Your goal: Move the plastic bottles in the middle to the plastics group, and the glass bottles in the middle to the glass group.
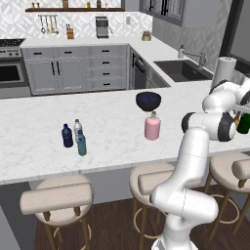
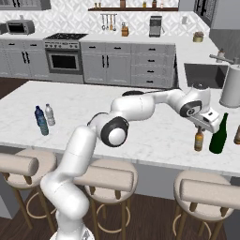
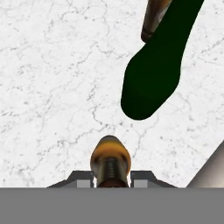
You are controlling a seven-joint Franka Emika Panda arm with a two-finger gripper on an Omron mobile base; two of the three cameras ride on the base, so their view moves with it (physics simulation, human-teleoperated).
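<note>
Marble counter (image 2: 154,136): pincer (image 2: 200,127) around brown bottle (image 2: 199,139) beside green bottle (image 2: 218,135)

The white Franka Panda arm with dark joints rises from the lower left of the right base view, bends at a dark elbow joint near the frame's centre, then reaches rightward to the right-middle of the frame. Its wrist turns downward there, and the two-finger gripper (image 2: 200,127) points straight down at the right-middle edge. In the left base view the arm climbs from the lower right and folds toward the right edge. In the hand view the gripper (image 3: 110,177) sits at bottom centre, its fingers closed against the neck of the slim brown long-necked glass bottle (image 3: 110,161).
</note>
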